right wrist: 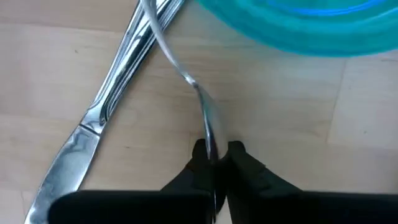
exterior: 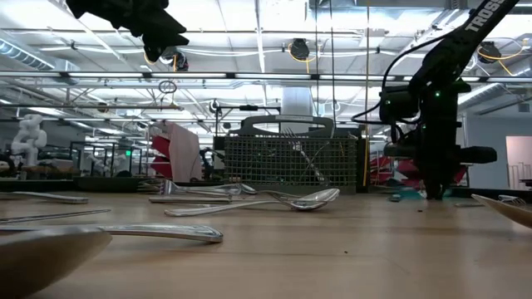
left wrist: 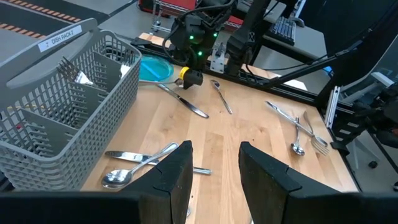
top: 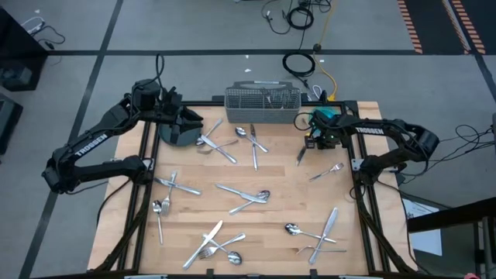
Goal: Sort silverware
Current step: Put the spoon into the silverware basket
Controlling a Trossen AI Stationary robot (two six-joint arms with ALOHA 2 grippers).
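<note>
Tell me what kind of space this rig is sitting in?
Likely a robotics lab or workshop hall, not a kitchen. The low view shows an open industrial ceiling with strip lights and a white humanoid robot in the background; the high view shows a grey floor with black tape lines and loose cables.

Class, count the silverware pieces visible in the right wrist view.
2: a knife lying flat on the table, and a slim piece pinched in the right end effector. Others may lie outside this view.
</note>
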